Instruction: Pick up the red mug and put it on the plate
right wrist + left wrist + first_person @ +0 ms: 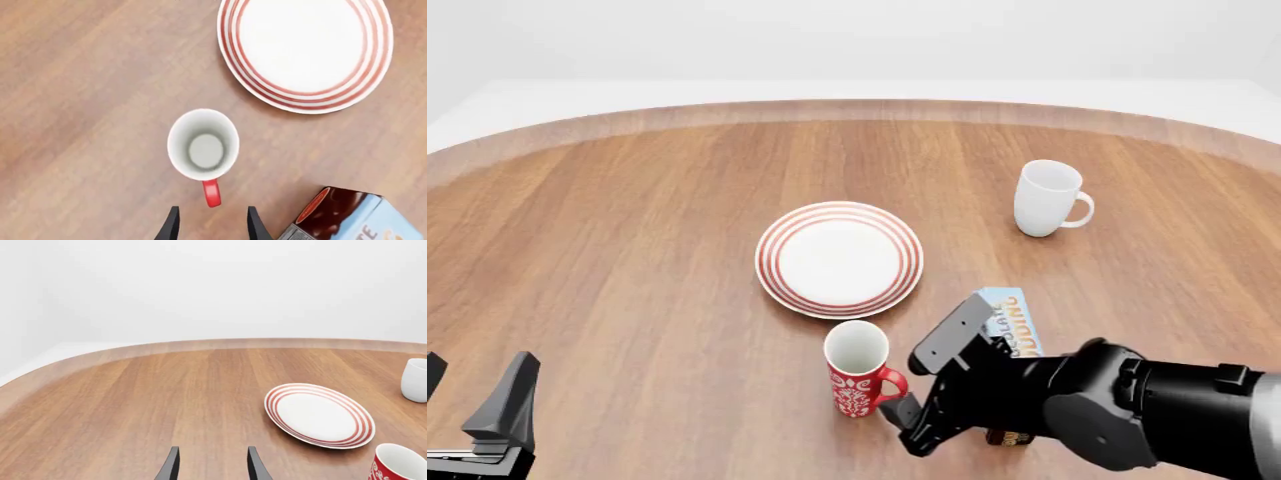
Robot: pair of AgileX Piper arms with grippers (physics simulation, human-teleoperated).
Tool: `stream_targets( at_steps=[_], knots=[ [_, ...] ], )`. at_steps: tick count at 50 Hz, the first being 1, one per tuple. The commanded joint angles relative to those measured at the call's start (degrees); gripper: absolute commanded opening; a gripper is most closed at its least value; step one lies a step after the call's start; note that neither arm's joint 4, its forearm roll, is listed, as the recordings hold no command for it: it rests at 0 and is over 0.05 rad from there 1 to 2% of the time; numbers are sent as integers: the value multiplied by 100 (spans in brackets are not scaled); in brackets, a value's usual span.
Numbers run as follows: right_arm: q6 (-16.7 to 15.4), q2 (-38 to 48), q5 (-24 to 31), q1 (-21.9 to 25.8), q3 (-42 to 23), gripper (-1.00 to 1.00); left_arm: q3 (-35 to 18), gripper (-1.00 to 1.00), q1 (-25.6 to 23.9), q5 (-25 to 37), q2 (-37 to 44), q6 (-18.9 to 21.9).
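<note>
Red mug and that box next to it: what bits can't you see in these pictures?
- Red mug: the left wrist view's edge cuts off its lower part and handle.
- Box: the right arm hides most of it in the front view; the right wrist view shows only a corner, so its label is unreadable.
- Right gripper: only its fingertips show in its wrist view.

Right arm reached in from near right, wrist angled down, right gripper [209, 225] fingers parted. Left gripper [211, 467] sat low at near left, fingers apart, empty.
</note>
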Motion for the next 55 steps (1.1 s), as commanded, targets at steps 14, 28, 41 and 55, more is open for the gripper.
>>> stream_targets(
  at_steps=[14, 28, 41, 55],
  knots=[
    [94, 393, -314, 78, -29, 100, 0, 100, 0, 0, 0, 0],
    [169, 529, -552, 114, 130, 100, 0, 100, 0, 0, 0, 0],
    [223, 624, -624, 134, 129, 100, 0, 100, 0, 0, 0, 0],
    [219, 718, -668, 127, 108, 100, 0, 100, 0, 0, 0, 0]
  ],
)
